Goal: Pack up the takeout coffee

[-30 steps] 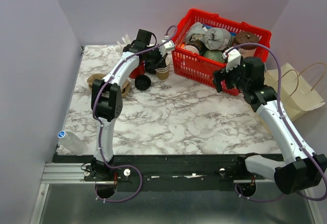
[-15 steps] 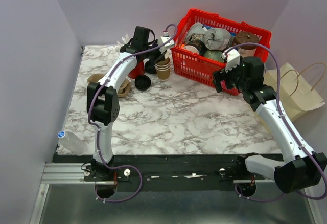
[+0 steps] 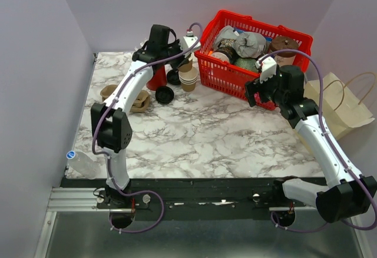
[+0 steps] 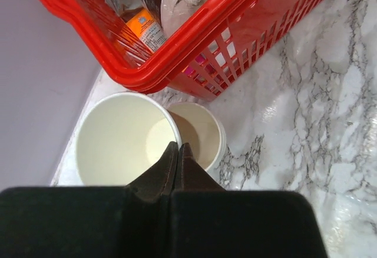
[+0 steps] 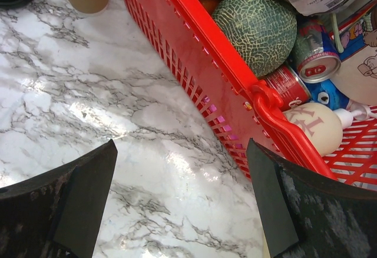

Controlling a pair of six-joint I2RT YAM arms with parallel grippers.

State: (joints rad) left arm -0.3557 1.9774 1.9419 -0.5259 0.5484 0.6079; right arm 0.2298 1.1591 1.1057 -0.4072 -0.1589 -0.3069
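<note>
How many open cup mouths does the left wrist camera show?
2. The larger cup is at left by the wall, its rim pinched by the left gripper; the smaller cup sits just right of it, beside the red basket. Nested cups underneath may be hidden.

The basket [image 3: 232,80] is red lattice. The table [image 3: 206,134] is white marble, grey-veined. The melon [image 5: 254,27] is green, netted. The cup [image 4: 112,146] is cream inside.

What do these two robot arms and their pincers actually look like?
Both the left arm and right arm are slim white tubes joined by chunky black joints, each trailed by a thin purple cable. The left gripper and right gripper have flat, matte black fingers.
</note>
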